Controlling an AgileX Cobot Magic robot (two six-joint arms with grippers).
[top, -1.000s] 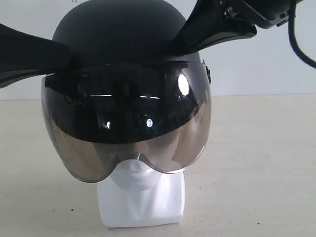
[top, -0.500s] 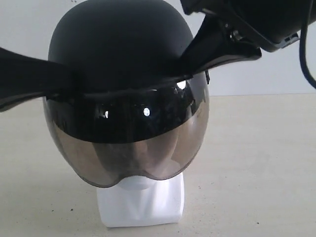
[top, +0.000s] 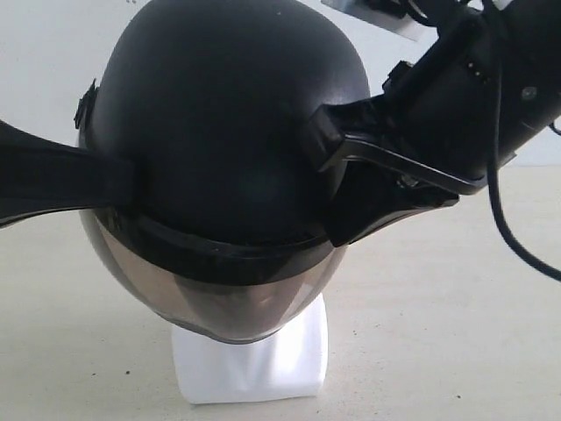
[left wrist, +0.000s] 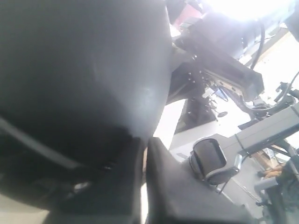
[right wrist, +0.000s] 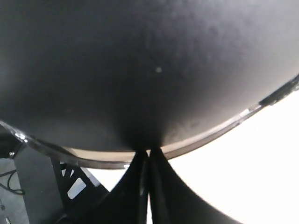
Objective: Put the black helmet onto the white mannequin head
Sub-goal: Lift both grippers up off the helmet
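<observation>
The black helmet (top: pixel 219 132) sits low over the white mannequin head (top: pixel 250 364), tipped forward so its crown faces the exterior camera. Only the head's neck and squarish base show below the smoky visor (top: pixel 219 303); the face is hidden. My left gripper (top: pixel 123 180) comes in from the left and is shut with nothing between its fingers, pressing against the helmet. My right gripper (top: pixel 329 184) reaches from the upper right and is shut with nothing between its fingers, pressing against the helmet's other side. Each wrist view shows its jaws pinched together at the edge of the black helmet (left wrist: pixel 79 70) (right wrist: pixel 149 60).
The mannequin head stands on a beige tabletop (top: pixel 456 333) with a white wall (top: pixel 44 53) behind. A black cable (top: pixel 513 237) hangs off the right arm. Part of a robot arm (left wrist: pixel 217 158) and other equipment stand beyond the table in the left wrist view.
Both grippers have lowered the helmet and tipped it forward. The visor now faces down, the crown fills the view, and the mannequin's chin has gone out of sight.
</observation>
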